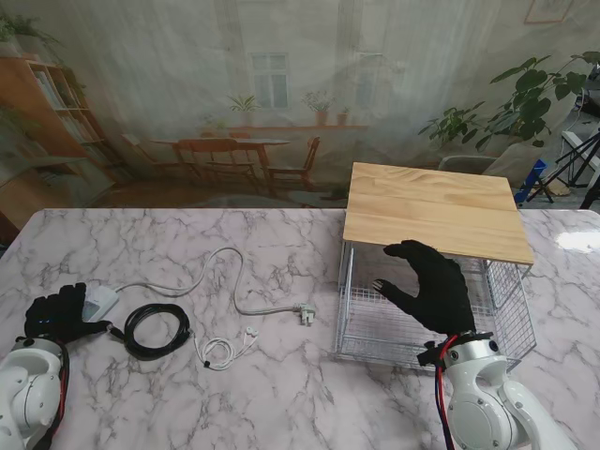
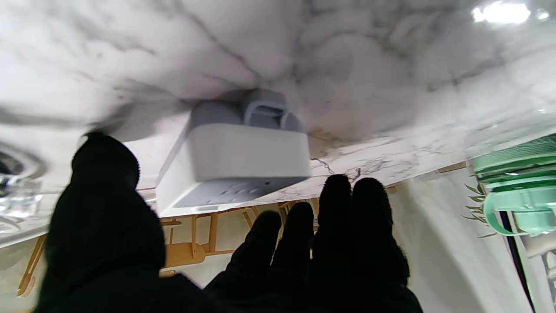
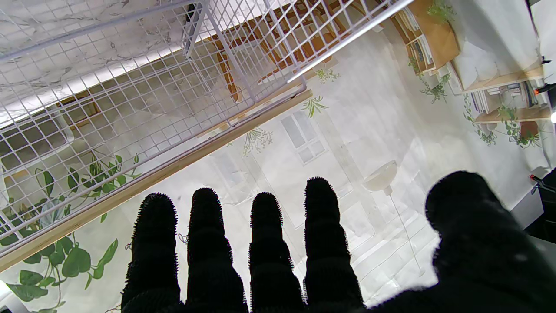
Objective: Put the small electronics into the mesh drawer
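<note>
A white power adapter (image 1: pixel 101 301) lies at the table's left, and its white cord runs to a plug (image 1: pixel 305 316). My left hand (image 1: pixel 58 314) rests against the adapter's near-left side with fingers spread. In the left wrist view the adapter (image 2: pixel 234 161) sits on the marble just past my fingertips (image 2: pixel 347 204), ungrasped. A coiled black cable (image 1: pixel 157 330) and white earphones (image 1: pixel 225 350) lie right of it. The mesh drawer (image 1: pixel 366 323) stands pulled out under a wooden top (image 1: pixel 436 208). My right hand (image 1: pixel 429 281) hovers open over the drawer, holding nothing.
In the right wrist view the drawer's wire mesh (image 3: pixel 108 100) and the wooden top's edge (image 3: pixel 173 167) lie beyond my spread fingers (image 3: pixel 265 243). A green-lidded container (image 2: pixel 517 182) shows at the edge of the left wrist view. Marble table (image 1: pixel 281 403) spans the scene.
</note>
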`<state>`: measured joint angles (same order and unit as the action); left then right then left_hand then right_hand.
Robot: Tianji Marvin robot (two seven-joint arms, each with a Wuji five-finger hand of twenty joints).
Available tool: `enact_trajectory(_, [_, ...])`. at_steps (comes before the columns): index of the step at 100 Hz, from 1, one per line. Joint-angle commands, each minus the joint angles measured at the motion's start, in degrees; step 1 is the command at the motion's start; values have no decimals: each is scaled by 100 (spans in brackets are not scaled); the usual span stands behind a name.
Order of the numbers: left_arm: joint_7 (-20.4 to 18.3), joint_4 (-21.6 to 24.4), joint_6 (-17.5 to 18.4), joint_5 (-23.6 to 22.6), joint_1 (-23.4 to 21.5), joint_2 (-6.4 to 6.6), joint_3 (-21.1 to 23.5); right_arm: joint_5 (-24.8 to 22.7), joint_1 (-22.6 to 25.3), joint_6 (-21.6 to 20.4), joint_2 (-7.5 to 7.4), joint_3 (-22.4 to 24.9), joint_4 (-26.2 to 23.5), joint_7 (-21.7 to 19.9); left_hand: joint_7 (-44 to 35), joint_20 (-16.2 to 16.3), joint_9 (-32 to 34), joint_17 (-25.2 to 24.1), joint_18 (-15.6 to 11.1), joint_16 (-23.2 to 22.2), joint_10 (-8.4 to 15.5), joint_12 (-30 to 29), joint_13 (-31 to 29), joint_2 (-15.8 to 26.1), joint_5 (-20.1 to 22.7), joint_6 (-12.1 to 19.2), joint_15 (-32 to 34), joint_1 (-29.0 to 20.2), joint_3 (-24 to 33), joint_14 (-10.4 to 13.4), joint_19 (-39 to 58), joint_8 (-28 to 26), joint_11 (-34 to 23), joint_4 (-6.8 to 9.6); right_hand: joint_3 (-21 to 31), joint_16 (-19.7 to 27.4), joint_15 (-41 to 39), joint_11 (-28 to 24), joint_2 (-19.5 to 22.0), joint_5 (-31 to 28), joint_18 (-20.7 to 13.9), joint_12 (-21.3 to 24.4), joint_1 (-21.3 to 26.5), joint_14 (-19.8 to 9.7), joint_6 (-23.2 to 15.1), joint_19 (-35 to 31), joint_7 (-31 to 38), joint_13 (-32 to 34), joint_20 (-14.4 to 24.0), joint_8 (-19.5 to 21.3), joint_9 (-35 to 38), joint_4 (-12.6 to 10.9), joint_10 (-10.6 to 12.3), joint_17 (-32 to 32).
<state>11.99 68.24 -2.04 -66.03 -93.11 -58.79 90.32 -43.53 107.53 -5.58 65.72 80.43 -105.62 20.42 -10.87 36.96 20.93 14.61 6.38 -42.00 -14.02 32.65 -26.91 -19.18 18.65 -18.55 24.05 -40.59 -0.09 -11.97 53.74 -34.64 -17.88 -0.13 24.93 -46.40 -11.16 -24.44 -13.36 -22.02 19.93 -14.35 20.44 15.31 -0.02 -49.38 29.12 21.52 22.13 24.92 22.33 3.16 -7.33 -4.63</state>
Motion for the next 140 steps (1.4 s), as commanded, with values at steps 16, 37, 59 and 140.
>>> enact_trajectory(16, [-209, -155, -183, 105, 7, 14, -83, -13, 5, 46, 0, -25, 3, -24, -464, 632, 940, 643, 77, -769, 35, 508, -822, -114, 796, 87, 698, 158, -85, -392, 990, -711, -396, -142, -116, -136, 156, -109, 210, -1, 19, -38, 120, 68, -22, 113, -134, -96, 54, -16, -42, -161, -30, 100])
enact_trajectory(37, [-313, -164, -146, 277, 41, -4, -152, -15, -6, 50, -3, -32, 13, -39, -607, 581, 1115, 865, 43, -675, 137, 473, -1104, -92, 858, 273, 538, -1101, 390, -279, 1020, -785, -444, 120, -120, -166, 169, -107, 229, 3, 12, -37, 125, 70, -32, 125, -137, -100, 56, -15, -44, -162, -34, 109])
enact_trajectory(59, [-454, -268, -249, 221, 128, 29, -315, -3, -7, 59, -1, -33, 13, -38, -776, 394, 1012, 990, -110, -612, 246, 424, -1139, 9, 679, 421, 500, -2221, 929, -85, 884, -627, -557, 477, -131, -168, 187, -103, 256, 4, 21, -35, 136, 76, -32, 141, -140, -97, 57, -14, -48, -163, -30, 122])
enact_trajectory(140, [-201, -799, -427, 405, 411, 29, -696, 26, -16, 155, -1, -52, -3, -84, -1528, 222, 1836, 1601, -494, -1586, 504, 2149, -1724, -28, 689, 782, 737, -3314, 1432, 90, 1215, -460, -136, 179, -207, -29, 249, -93, 357, 29, 32, -30, 294, 96, -18, 210, -163, -86, 59, -16, -77, -175, -46, 170])
